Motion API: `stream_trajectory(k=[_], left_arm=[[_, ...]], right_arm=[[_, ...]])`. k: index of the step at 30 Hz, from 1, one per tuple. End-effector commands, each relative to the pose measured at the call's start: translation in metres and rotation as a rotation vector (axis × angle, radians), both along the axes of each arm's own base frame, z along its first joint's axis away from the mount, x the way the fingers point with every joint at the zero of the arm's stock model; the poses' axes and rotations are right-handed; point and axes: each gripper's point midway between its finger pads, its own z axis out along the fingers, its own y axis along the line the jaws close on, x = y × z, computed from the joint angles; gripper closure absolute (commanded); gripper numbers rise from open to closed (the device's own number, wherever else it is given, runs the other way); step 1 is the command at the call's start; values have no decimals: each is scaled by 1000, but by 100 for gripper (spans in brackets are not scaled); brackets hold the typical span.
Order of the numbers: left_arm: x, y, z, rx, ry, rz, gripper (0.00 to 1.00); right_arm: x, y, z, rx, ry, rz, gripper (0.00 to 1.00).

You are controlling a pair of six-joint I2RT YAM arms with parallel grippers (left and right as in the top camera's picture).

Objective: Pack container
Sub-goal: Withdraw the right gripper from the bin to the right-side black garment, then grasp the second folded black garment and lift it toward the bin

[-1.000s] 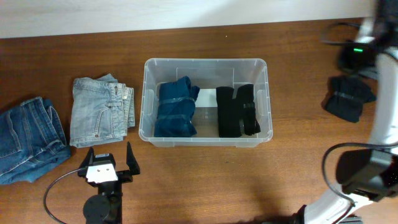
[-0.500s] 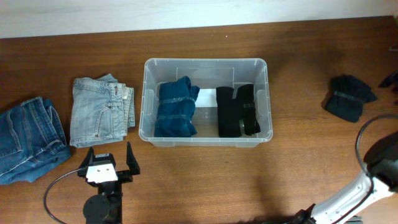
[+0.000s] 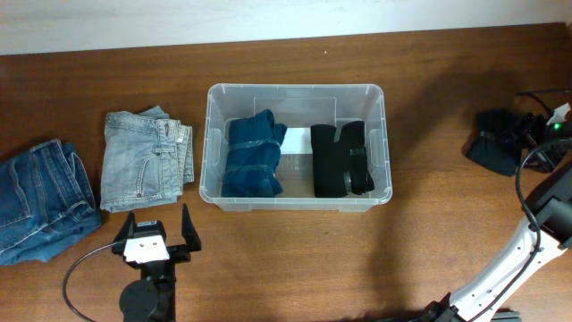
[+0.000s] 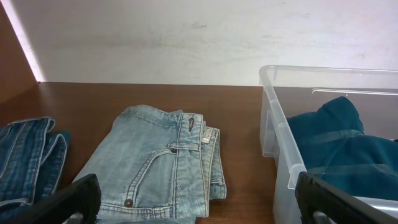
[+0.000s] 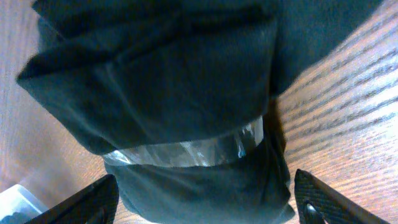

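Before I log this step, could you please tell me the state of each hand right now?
Left hand: open, holding nothing.
Right hand: open, facing the dark bundle.

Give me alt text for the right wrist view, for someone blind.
A dark folded garment bound by a clear tape band lies on the wooden table, filling most of the frame. The right hand is open, one fingertip at each bottom corner.

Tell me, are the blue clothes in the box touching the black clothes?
Apart. The overhead view shows the white label on the container floor, bare between the rolled blue garment and the rolled black garment.
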Motion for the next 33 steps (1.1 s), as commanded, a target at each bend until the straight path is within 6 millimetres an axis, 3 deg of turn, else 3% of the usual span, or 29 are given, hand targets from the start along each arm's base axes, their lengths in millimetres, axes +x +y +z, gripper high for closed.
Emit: stream_trajectory(k=[1,4,7,12,18,21,24,26,33], left_arm=[[0,3,-2,-8,1,16,1],[0,3,-2,-8,1,16,1],[0,3,-2,-8,1,16,0],[0,3,-2,-8,1,16,1],[0,3,-2,-8,1,16,1],[0,3,-2,-8,1,16,1],[0,3,-2,-8,1,16,1],[0,3,-2,-8,1,16,1],[0,3,-2,-8,1,16,1]], right_arm=[[5,-1,0,-1,-29,25,14],[4,-2,-3,-10,-22,38,5],[-4,-4,-11,-26,20,39,5],[-9,0,-23,-13,39,40,14],[-20,11,-54,15,66,40,15],[-21,13,-58,22,67,39,27],[-21,13,-58,24,69,36,48],[-21,14,-57,29,68,36,53],[-6,29,-47,129,-27,25,85]])
